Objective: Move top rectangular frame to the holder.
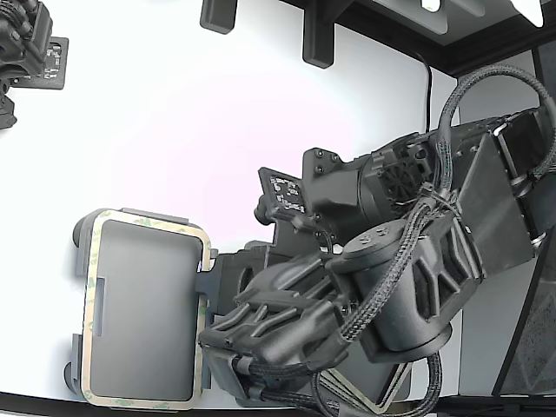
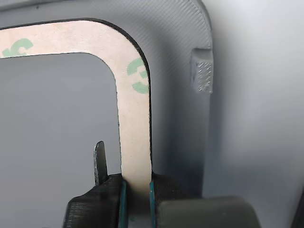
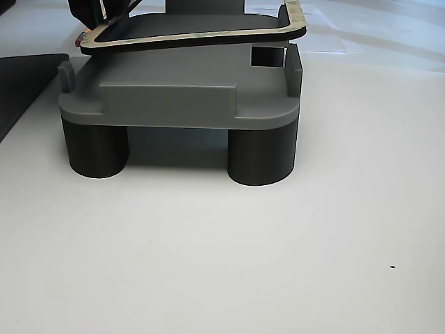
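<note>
The top rectangular frame [image 1: 143, 222] is beige with faint green marks and lies over the light grey holder [image 1: 139, 313] at the exterior view's lower left. My gripper [image 1: 207, 294] is shut on the frame's side nearest the arm. In the wrist view the two fingertips pinch the frame's strip [image 2: 135, 118] between them at my gripper [image 2: 137, 190], with the holder's raised lip [image 2: 202, 71] beside it. In the other view the frame [image 3: 208, 35] sits tilted just above the holder [image 3: 174, 97], which stands on round feet. My gripper [image 3: 94, 17] holds the frame's near side.
Another beige frame's corner [image 1: 393, 395] shows under my arm at the exterior view's bottom. A second arm [image 1: 26, 52] stands at the exterior view's upper left. Dark brackets [image 1: 317, 39] hang at the top. A dark flat mat [image 3: 21, 83] lies left of the holder in the other view.
</note>
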